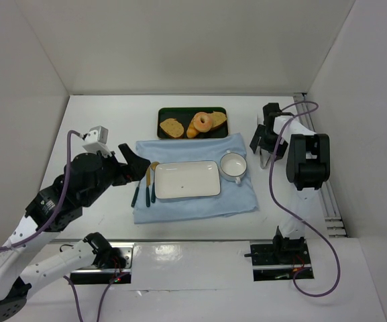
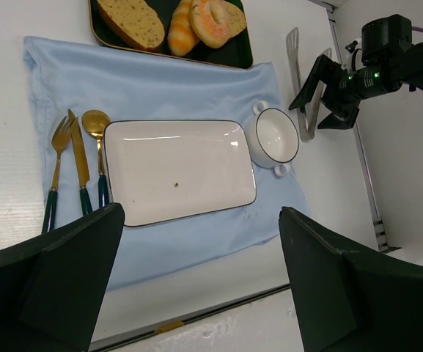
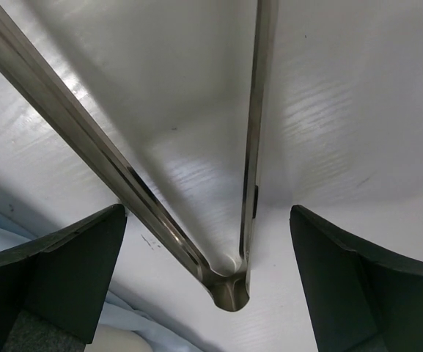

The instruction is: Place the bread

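The bread [image 1: 202,122], a glazed golden-brown ring, lies on a dark tray [image 1: 180,112] at the back of the table, between an elongated roll and a toast slice. It also shows at the top of the left wrist view [image 2: 210,20]. My left gripper [image 1: 134,165] is open and empty, raised left of the white plate [image 1: 186,180]; in its own view [image 2: 200,286] nothing lies between the fingers. My right gripper [image 1: 265,144] is open, low over the table right of the cup [image 1: 233,165]. Its fingers stand apart on either side of the hinge end of metal tongs [image 3: 233,290].
A light blue cloth [image 1: 193,204] carries the plate, the cup and gold cutlery [image 1: 146,184]. Two toast slices [image 1: 172,127] and a roll [image 1: 192,130] share the tray. A metal rail [image 1: 327,201] runs along the right wall. White walls enclose three sides.
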Robot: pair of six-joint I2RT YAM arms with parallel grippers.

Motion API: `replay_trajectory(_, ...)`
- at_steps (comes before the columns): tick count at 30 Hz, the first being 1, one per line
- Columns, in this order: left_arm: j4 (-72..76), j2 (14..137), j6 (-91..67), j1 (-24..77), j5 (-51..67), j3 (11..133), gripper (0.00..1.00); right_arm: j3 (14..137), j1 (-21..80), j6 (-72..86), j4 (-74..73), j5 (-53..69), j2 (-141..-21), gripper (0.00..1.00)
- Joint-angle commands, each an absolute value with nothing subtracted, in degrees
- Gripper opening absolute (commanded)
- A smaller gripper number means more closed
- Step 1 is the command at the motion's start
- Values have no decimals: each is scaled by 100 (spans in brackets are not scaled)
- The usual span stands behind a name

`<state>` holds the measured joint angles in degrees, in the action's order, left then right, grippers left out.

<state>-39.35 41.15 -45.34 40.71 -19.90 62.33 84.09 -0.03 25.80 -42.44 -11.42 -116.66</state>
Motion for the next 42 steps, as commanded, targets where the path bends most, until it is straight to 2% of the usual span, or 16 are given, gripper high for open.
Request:
replay_trajectory(1,-3762,4061,-4605,4096,-2074,6275,100,8630,-35,2479,-4017,-1310,-11988,100)
replay_trajectory(11,-3867,4113,-4605,4096,-2074,6275,100,9079,-35,2479,-3911,-1362,-12462,97)
replay_trajectory(15,-3867,4113,-4605,4096,-2127,6275,100,9026,-35,2479,-3789,-1178,-12463,90)
replay_trajectory(16,-3867,4174,-4605,4096,-2127,6275,100,8939,-35,2426,-3684,-1039,-12463,82)
replay_trajectory(17,-3867,4175,-4605,4096,-2127,6275,100,8825,-96,2426,-3630,-976,-12385,80)
replay_trajectory(23,-3806,4280,-4545,4096,-2127,6275,100,8640,-202,2426,-3446,-721,-12217,71)
replay_trajectory(34,-3639,4386,-4378,4096,-2127,6328,100,8464,-369,2602,-3094,-615,-11532,67)
replay_trajectory(42,-3586,4438,-4324,4096,-2127,6328,100,8709,-369,2602,-2391,-308,-10417,65)
